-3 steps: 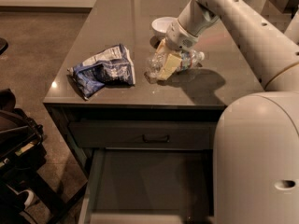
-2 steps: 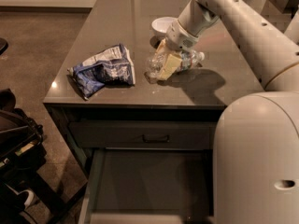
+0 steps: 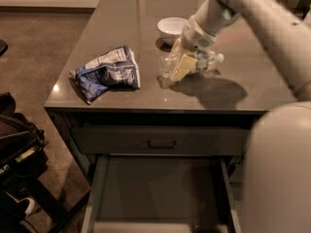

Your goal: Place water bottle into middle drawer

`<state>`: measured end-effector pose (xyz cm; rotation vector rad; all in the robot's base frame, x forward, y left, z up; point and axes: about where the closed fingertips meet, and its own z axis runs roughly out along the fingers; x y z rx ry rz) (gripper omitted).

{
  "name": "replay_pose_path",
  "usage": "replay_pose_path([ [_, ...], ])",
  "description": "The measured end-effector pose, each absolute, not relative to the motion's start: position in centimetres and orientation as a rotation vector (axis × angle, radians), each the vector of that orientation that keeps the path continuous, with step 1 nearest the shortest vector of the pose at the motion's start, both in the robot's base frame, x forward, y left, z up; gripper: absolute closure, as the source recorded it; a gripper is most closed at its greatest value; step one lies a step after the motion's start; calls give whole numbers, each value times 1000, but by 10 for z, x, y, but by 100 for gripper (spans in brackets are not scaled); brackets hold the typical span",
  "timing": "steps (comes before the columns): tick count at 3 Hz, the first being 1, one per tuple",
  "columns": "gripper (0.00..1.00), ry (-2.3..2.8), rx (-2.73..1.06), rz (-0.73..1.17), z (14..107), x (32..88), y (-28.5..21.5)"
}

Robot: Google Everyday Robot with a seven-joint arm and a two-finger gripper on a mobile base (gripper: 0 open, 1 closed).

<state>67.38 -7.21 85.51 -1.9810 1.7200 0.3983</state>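
the hand [image 3: 173,68] is down around the water bottle [image 3: 206,62], held on its side just above the worktop [image 3: 121,13]. middle drawer [image 3: 160,188] sits open below, so carry and drop remain.

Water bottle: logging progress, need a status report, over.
Gripper down at water bottle, which is lifted just off the tabletop. Middle drawer open below, bottle not in yet. Snack bag and bowl nearby, not blocking.
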Motion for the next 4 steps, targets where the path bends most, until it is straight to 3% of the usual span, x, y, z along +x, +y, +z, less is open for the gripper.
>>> replay_pose_path([
  [2,100,1877,-1460,184,976,579,-98],
  [3,100,1873,-1253,212,1015,515,-64],
  [4,100,1897,-1152,230,1006,501,-72],
])
